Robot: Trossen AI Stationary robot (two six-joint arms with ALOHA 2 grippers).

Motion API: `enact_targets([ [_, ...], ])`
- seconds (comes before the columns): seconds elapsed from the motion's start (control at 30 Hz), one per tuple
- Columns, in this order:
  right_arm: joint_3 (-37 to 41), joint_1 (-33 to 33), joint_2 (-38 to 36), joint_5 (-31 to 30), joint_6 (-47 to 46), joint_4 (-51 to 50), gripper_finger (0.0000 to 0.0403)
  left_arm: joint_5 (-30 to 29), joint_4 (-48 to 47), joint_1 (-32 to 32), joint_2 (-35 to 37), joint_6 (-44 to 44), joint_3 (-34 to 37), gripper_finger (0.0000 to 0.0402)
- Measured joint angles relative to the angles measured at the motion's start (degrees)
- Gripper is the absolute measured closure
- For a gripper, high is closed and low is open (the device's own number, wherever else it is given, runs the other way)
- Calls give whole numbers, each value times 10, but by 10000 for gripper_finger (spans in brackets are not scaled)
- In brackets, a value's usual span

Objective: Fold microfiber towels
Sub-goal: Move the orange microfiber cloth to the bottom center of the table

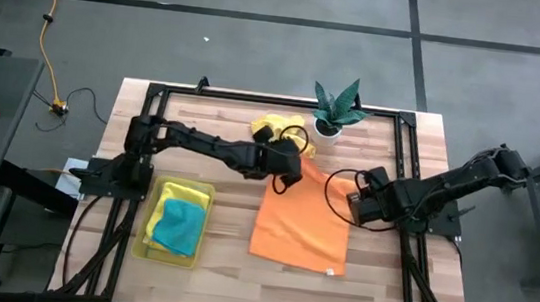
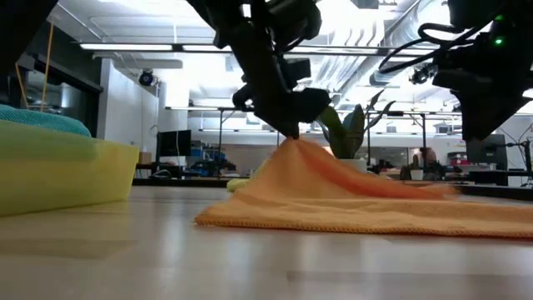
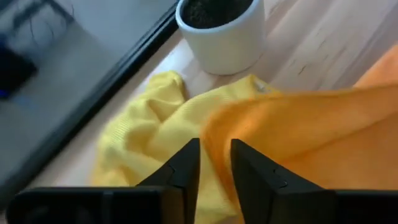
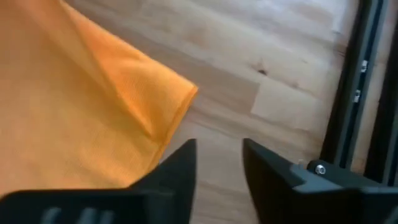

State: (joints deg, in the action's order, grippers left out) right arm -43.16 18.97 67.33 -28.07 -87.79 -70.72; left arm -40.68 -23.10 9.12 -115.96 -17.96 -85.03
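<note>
Left of frame, high view: a translucent yellow tray [image 1: 152,242] holds a teal towel [image 1: 180,227] lying over a yellow towel [image 1: 188,197], both apparently folded and stowed. Centre: the left gripper [image 1: 288,166] sits at the upper left corner of the orange towel [image 1: 303,223]. In the left wrist view its fingers [image 3: 184,167] stand slightly parted with the orange edge just beside them; whether the cloth is pinched between them cannot be told. In the low view that corner is peaked up beneath the gripper. Upper centre: a crumpled yellow towel [image 1: 274,127] lies unfolded beside the potted plant [image 1: 336,108]. Right: the right gripper [image 1: 361,200] is at the orange towel's right edge, jaws parted and empty, the cloth released. Judged progress: two towels done, the orange one being spread flat, the crumpled yellow one remaining.
</note>
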Motion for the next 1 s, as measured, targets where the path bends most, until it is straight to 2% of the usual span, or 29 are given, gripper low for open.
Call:
enact_targets([
  [0.17,-37,-2,-6,-27,1,-56,181,-20,-20,8,28,102,0,290],
  [0.33,-87,0,-16,-45,46,-76,144,-33,-42,15,69,131,0,265],
  [0.4,-107,7,-20,-31,86,-51,142,11,-72,18,90,100,0,260],
  [0.5,-119,35,-23,14,169,40,142,165,-80,11,118,38,6,260],
  [0.57,-110,63,-22,53,225,132,142,254,-27,-14,133,17,36,267],
  [0.63,-86,95,-15,89,253,222,144,297,41,-57,146,1,77,281],
  [0.7,-62,130,-2,110,245,303,153,302,111,-113,149,-24,115,303],
  [0.8,-37,184,27,103,191,369,188,277,175,-202,145,-79,159,358],
  [0.87,-29,220,56,86,138,367,233,231,217,-256,129,-122,177,389],
  [0.93,-27,246,94,83,88,367,296,175,235,-298,105,-175,188,391],
  [1.0,-22,267,128,83,62,385,365,146,237,-314,81,-220,188,393],
])
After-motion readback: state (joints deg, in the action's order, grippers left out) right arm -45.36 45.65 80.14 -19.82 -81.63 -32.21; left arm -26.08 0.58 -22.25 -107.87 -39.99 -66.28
